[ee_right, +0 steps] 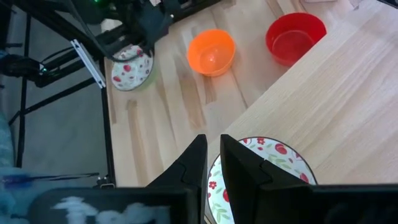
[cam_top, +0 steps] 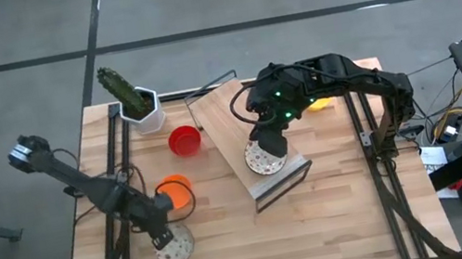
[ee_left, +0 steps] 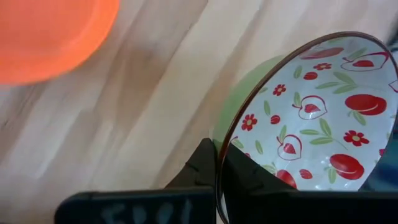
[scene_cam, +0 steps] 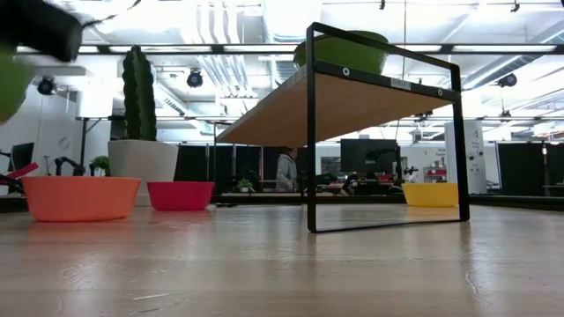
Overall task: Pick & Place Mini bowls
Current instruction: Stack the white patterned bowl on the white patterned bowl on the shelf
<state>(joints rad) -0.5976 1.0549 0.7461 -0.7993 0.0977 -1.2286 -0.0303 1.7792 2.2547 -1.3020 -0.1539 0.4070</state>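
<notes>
Now I see my left gripper (ee_left: 219, 180) clamped on the rim of a white red-patterned mini bowl (ee_left: 311, 118) just beside the orange bowl (cam_top: 175, 193); my right gripper (ee_right: 213, 163) pinches another patterned bowl (cam_top: 265, 157) on the wooden black-framed shelf (cam_top: 219, 113).

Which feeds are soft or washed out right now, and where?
Low view: ceiling lights blow out the top, the near table is blurred, and a dark smear fills the upper left corner. Left wrist view: the orange bowl is soft, the patterned bowl sharper. High and right wrist views look evenly lit.
</notes>
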